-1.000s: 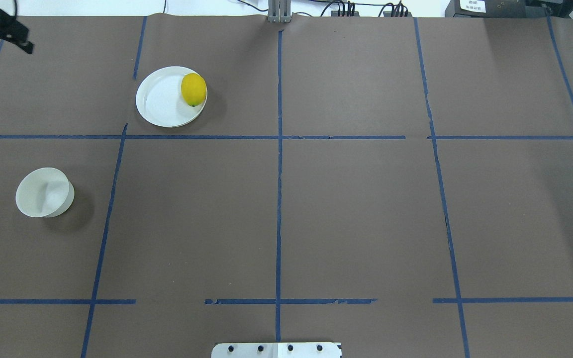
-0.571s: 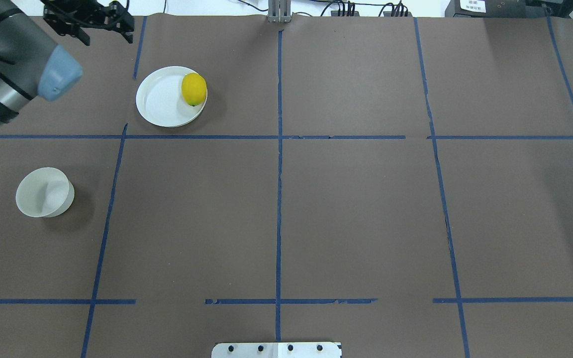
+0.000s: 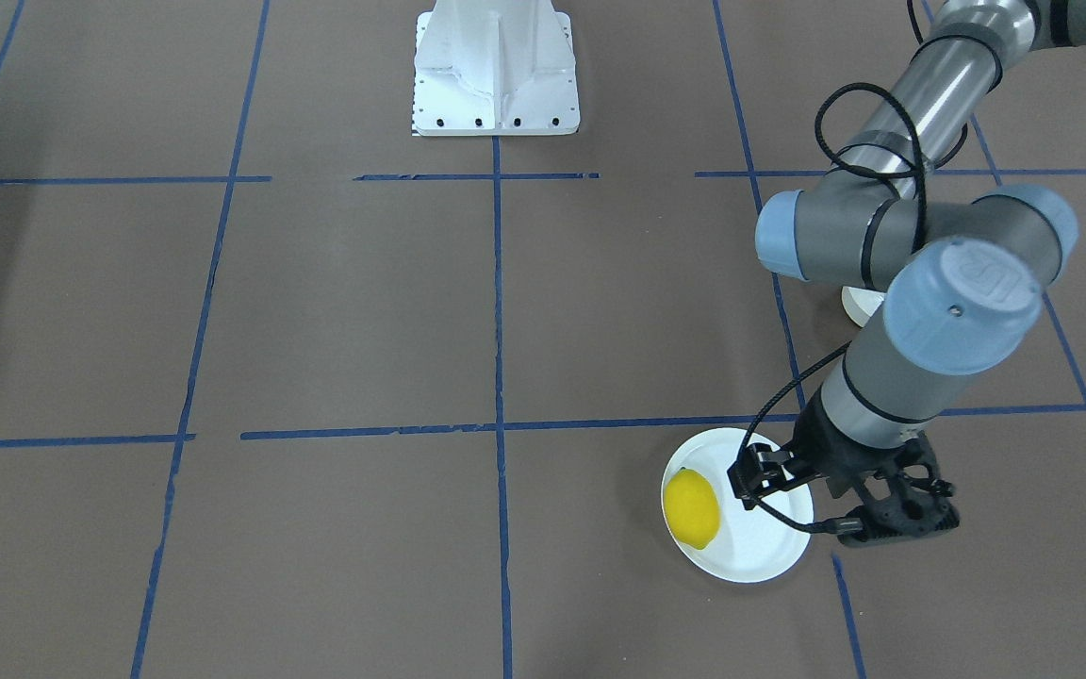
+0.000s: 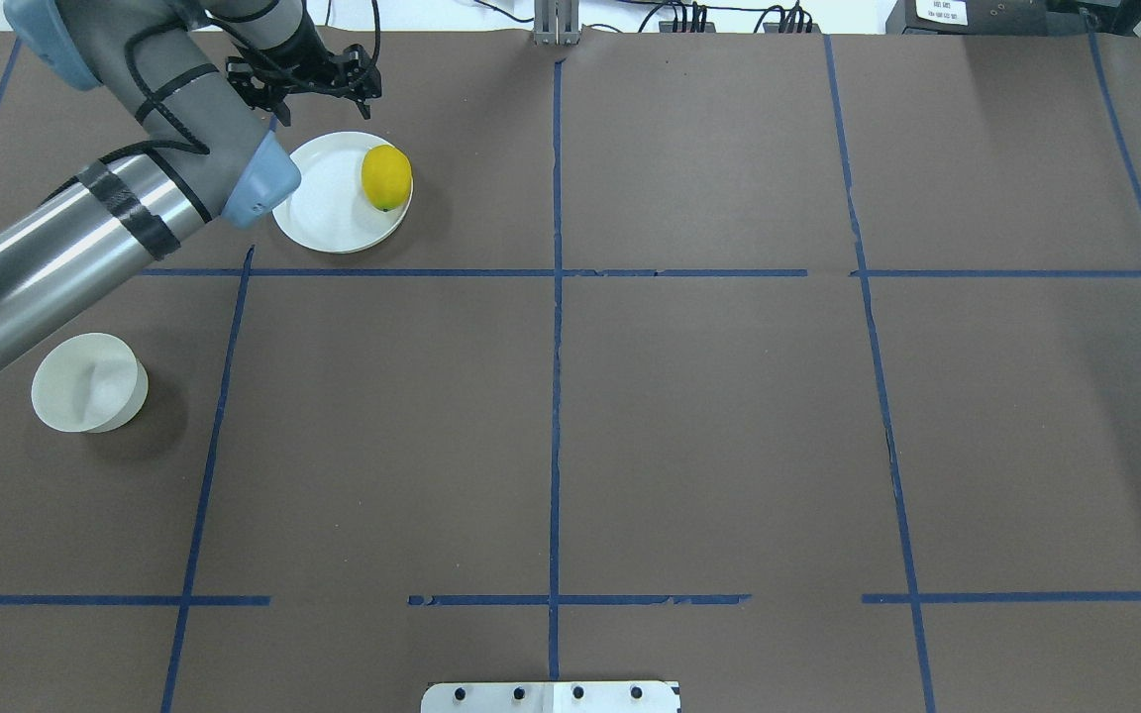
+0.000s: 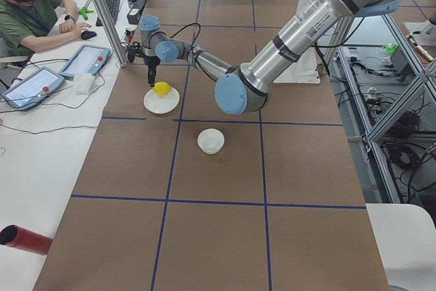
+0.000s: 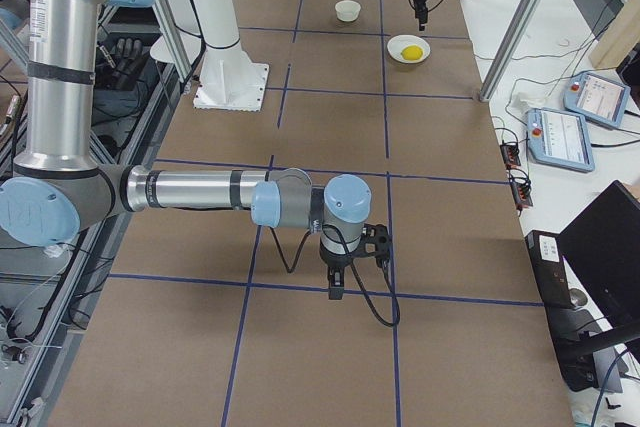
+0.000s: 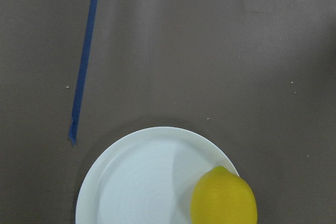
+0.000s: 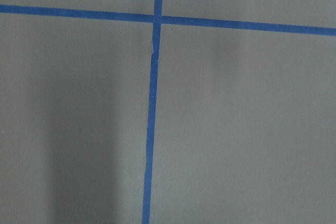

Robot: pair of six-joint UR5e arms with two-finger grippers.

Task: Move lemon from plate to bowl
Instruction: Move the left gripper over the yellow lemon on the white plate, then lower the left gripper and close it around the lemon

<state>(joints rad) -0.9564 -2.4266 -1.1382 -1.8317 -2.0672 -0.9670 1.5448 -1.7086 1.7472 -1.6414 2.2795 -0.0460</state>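
Arriving from the counter's far-left corner, left tool (image 4: 308, 81) now hovers beside the plate (image 4: 325, 203), wide open; lemon (image 4: 386, 178) lies ungrasped on the plate, bowl (image 4: 85, 388) near the left edge.

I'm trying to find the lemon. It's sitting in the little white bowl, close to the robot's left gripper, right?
Not quite. The lemon sits on the flat white plate, not in the bowl, which is empty. It is close to the left gripper, as you said. The overhead view shows this.
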